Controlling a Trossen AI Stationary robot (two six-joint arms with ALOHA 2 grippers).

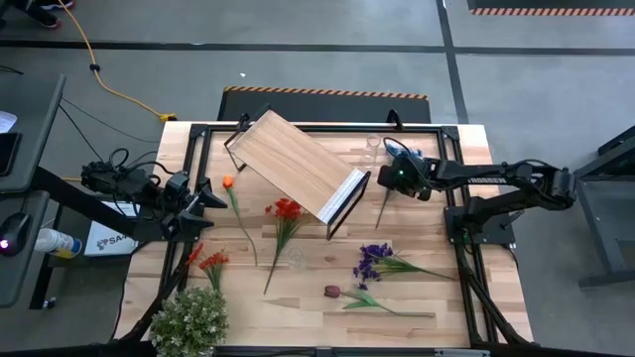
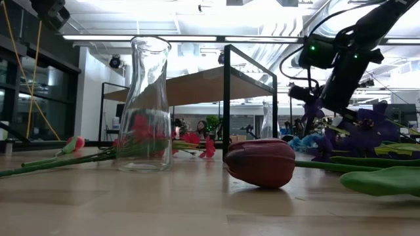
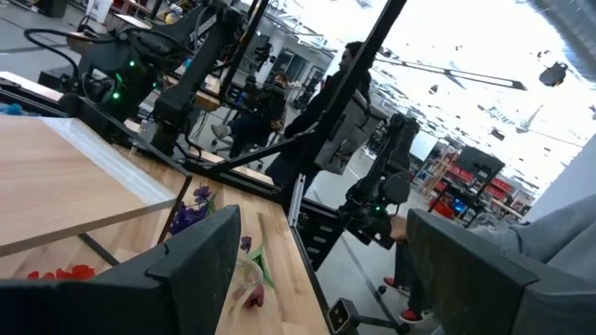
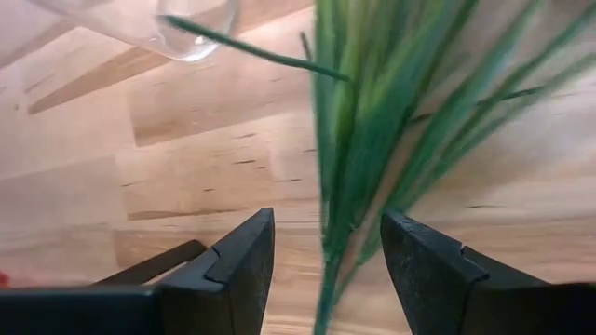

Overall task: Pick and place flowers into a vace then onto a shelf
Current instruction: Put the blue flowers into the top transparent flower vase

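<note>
The right gripper [image 4: 326, 256] hangs over the far right part of the plank tabletop [image 1: 446, 297], and its dark fingers [image 4: 237, 261] stand apart with a bunch of thin green stalks [image 4: 372, 140] running down between them. No pad presses the stalks in the wrist view; there is a gap on each side. Just past the fingertips lies the rim of a small clear glass [image 4: 182, 28], and nothing can be made out inside it.

Nearer the front, the tall clear glass vase [image 2: 146, 105] stands upright on the wood. The red blooms seen through it lie behind it, and whether anything sits in it cannot be told.

The rectangular light wood shelf on its thin black frame [image 1: 298, 164] stands at an angle in the middle of the table, beside the right fingers, and its board is bare.

The flowers are all down on the planks: a red-bloomed stem [image 1: 286, 210] by the shelf's near edge, an orange-tipped stem [image 1: 228, 182], orange blooms [image 1: 210, 261] front left, a purple cluster [image 1: 373, 260] well below the right fingers, and a dark maroon tulip [image 2: 261, 162] lying on its side. A bushy pale-green leafy clump [image 1: 189, 319] sits at the front left corner.

The left gripper [image 3: 317, 270] waits at the left edge, fingers wide apart.
</note>
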